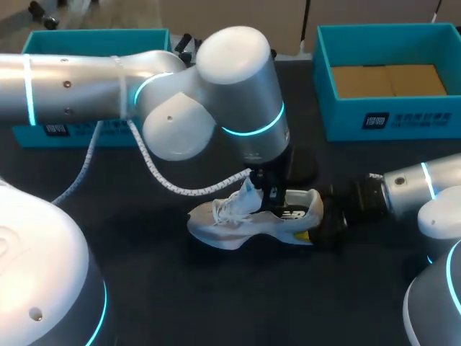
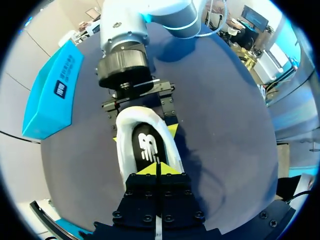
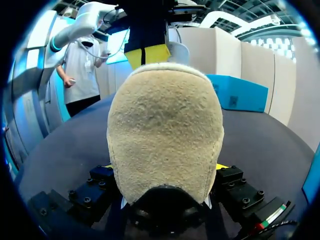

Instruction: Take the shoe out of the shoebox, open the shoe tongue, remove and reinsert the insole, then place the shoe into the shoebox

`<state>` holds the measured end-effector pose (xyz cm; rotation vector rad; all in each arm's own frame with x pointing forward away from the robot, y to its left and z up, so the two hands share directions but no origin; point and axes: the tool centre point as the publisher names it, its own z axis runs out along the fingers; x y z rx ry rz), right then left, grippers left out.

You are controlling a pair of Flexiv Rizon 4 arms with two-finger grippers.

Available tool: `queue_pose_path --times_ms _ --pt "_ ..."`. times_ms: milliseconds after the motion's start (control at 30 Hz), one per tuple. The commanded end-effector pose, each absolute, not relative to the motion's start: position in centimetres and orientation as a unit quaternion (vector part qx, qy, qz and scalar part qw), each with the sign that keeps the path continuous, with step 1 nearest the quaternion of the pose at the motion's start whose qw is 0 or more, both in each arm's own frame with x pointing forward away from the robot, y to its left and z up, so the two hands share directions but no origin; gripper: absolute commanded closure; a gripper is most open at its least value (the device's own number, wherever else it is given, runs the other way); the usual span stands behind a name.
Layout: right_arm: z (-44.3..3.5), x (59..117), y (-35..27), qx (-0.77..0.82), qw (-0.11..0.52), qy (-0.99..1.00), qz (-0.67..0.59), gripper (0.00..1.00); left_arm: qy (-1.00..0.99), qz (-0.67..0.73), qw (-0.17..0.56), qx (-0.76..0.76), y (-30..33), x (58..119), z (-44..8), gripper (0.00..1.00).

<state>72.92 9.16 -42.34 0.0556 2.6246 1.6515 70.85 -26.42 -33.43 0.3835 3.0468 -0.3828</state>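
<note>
A white sneaker (image 1: 248,220) stands upright on the dark table, toe to the left. Its tongue (image 1: 247,193) is pulled up and forward, and my left gripper (image 1: 265,191) comes down from above, shut beside it. In the left wrist view the yellow tips (image 2: 157,170) are pressed together over the shoe's mouth, where the black insole (image 2: 147,147) with a white logo lies inside. My right gripper (image 1: 318,216) clasps the heel from both sides. In the right wrist view the beige suede heel (image 3: 165,130) fills the space between its fingers (image 3: 227,175).
A teal shoebox (image 1: 382,119) with brown card inside stands at the back right. A second teal box (image 1: 94,40) sits at the back left, partly hidden by my left arm. A white coiled cable (image 1: 166,184) hangs from the left arm near the shoe.
</note>
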Motion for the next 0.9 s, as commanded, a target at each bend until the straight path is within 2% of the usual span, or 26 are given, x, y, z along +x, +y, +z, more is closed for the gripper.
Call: queue_pose_path --times_ms 33,533,900 --pt "-42.4 72.9 9.2 0.018 0.021 0.847 0.532 1.0 0.985 -0.118 0.008 0.128 -27.3 70.9 -35.3 1.0" --pt "-42.4 72.9 9.2 0.018 0.021 0.847 0.532 1.0 0.987 -0.098 -0.021 0.123 -26.0 69.3 -38.1 1.0" --pt "-42.4 72.9 9.2 0.018 0.021 0.847 0.532 1.0 0.988 -0.091 -0.003 0.124 -26.5 70.7 -38.3 1.0"
